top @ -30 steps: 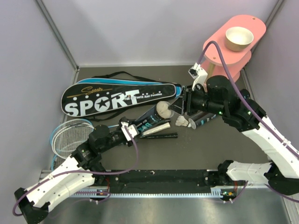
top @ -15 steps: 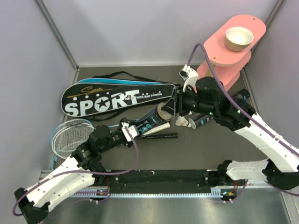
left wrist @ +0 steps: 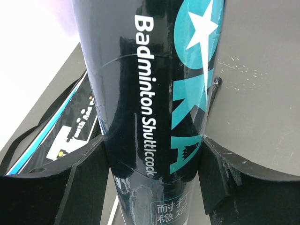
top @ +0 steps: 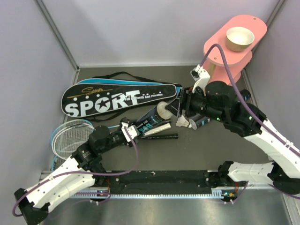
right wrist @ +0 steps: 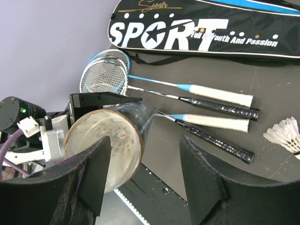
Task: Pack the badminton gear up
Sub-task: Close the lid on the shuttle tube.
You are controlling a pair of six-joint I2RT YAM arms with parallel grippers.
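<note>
Top external view shows us the left hand clamped on the black tube. The tube is held slanted over the middle of the worktop, its long axis running from that hand toward the far right corner. Its lidded mouth faces the right hand, whose fingers stand apart and empty just off the mouth. From the right wrist we make out a stowed shuttlecock inside. A loose shuttlecock lies just beside the right hand, toward the near edge, so we judge the right arm nearer to fetch it.
</note>
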